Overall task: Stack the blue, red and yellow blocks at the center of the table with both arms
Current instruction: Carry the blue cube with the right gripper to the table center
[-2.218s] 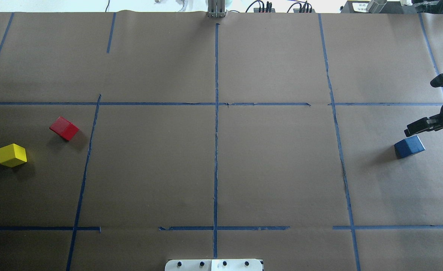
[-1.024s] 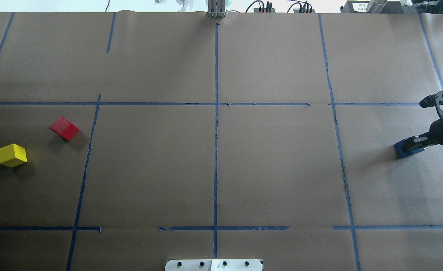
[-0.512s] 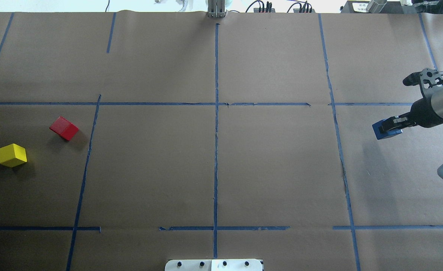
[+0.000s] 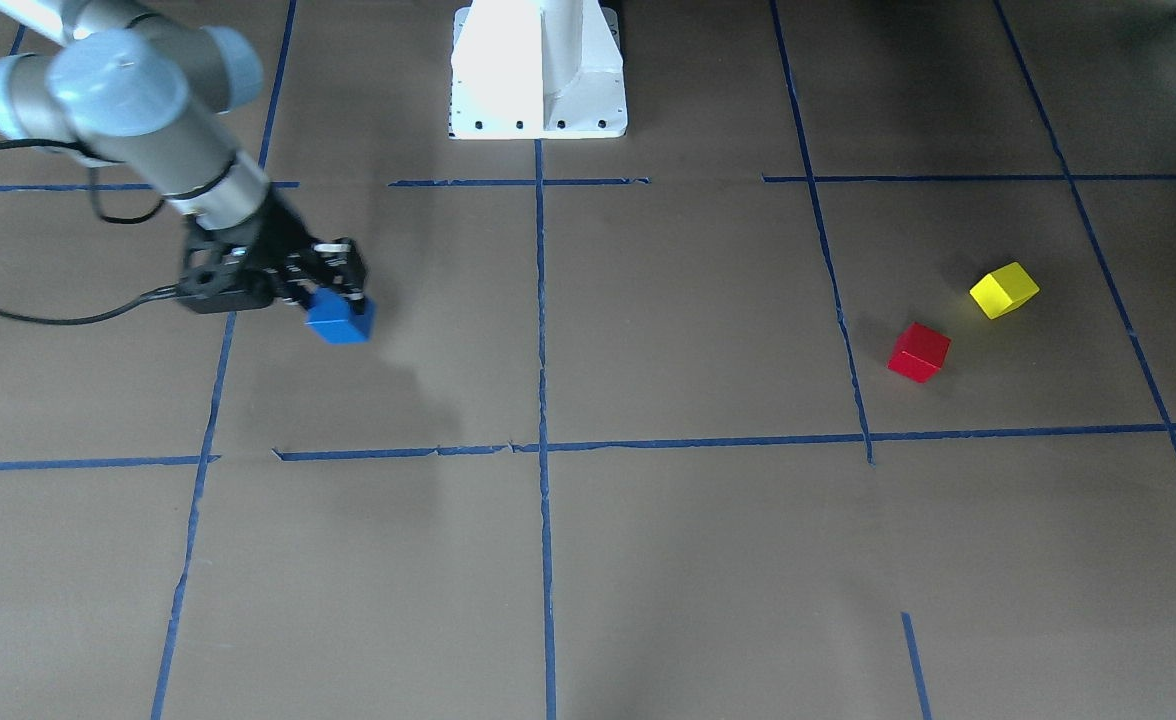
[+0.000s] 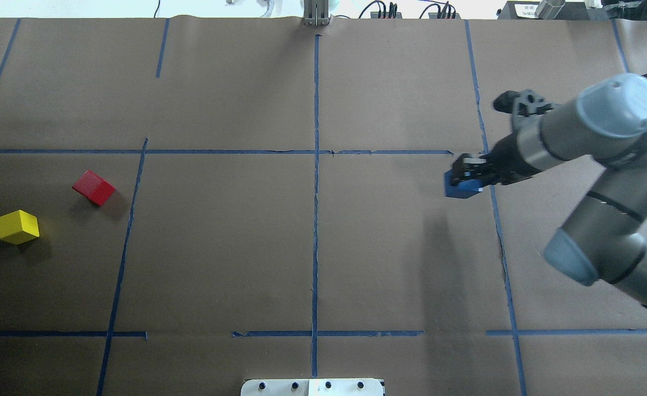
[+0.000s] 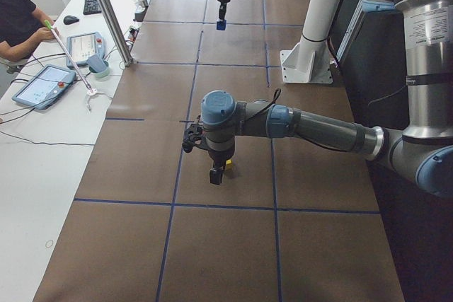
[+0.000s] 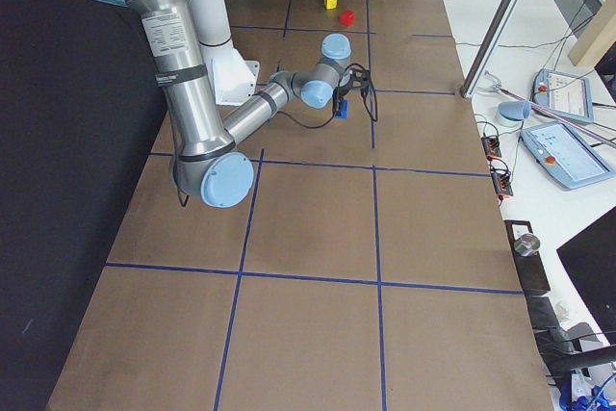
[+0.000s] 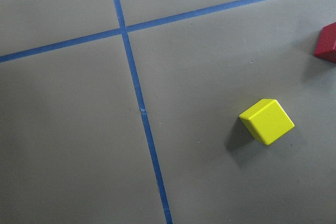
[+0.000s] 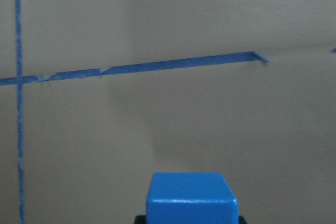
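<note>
Blue block: lifted off table, just inside right tape line, well short of centre. Judged rigid, light, smooth; flat opposite faces are best purchase. Right gripper pinches it across its sides. Red block and yellow block on table far left, apart. Left gripper hangs near yellow block; cannot tell whether claw is spread.

From our right gripper, carrying the blue block above the table, we have open surface toward the centre. Under our left gripper, the yellow block and red block are the obstacles, sitting apart.
</note>
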Robot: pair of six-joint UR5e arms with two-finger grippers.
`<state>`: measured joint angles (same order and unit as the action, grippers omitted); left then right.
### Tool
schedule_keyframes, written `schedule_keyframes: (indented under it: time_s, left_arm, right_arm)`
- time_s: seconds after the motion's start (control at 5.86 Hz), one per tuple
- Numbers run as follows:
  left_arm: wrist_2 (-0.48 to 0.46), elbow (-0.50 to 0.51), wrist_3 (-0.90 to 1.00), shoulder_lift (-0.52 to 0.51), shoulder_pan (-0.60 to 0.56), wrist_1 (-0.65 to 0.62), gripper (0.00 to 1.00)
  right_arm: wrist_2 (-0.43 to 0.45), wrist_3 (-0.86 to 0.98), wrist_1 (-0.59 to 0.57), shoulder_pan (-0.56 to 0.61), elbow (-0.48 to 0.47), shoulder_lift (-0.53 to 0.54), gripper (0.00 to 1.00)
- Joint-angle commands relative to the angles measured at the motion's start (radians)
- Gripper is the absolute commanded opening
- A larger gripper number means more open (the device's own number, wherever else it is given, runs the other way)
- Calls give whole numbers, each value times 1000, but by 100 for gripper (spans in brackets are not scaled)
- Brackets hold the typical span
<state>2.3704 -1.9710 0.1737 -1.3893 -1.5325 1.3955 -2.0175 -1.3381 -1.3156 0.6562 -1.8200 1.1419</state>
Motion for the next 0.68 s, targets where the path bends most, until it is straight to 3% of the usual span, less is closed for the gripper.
schedule_keyframes:
  time_s: [0.0, 0.17, 0.34, 0.51]
  left_arm:
    - [1, 0, 1, 1, 0, 7, 100]
    - [1, 0, 1, 1, 0, 7, 100]
    - [1, 1, 1, 1, 2, 7, 100]
    - [1, -2, -2, 1, 2, 8, 100]
  right_arm:
    - [133, -145, -155, -119, 157, -259, 1]
    - [161, -142, -154, -148, 279, -343, 3]
    - [195, -136, -152, -168, 301, -352, 4]
    - [201, -128, -125, -179, 318, -350, 10]
